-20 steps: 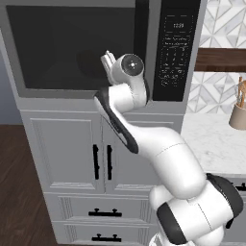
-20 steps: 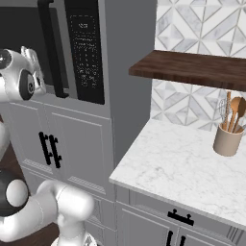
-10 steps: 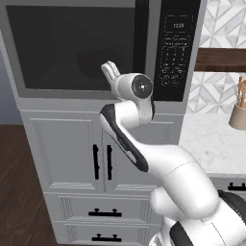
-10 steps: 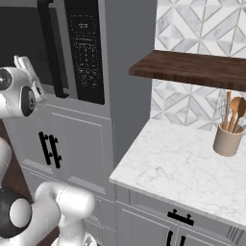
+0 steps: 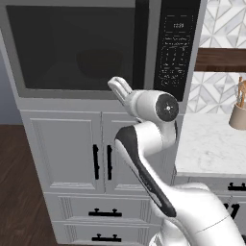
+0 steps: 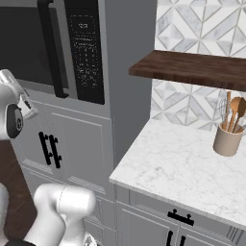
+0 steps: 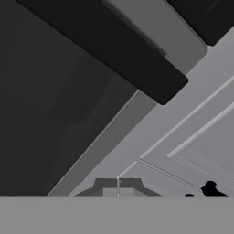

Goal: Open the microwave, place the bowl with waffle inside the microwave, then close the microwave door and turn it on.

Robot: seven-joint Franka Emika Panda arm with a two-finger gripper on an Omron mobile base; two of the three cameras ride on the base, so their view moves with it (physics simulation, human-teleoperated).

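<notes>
Standing shut at the left, the microwave door (image 5: 77, 48) has a dark glass window in a grey frame, and through the glass a round dark shape shows dimly; whether it is the bowl cannot be told. A tall black bar handle (image 5: 141, 45) runs down the door's right edge, and beside it sits the black keypad (image 5: 175, 48), whose small display and key labels are too blurred to read. Below are grey panelled cabinet doors (image 5: 62, 149) with black pulls. The hand (image 5: 116, 85) is empty, fingers together, just below the door's lower edge near the handle's foot. Further right lies a white marbled surface (image 6: 182, 168), with a brown wooden shelf (image 6: 192, 69) above, patterned tiles behind, and a tan crock (image 6: 226, 139) of wooden utensils.
</notes>
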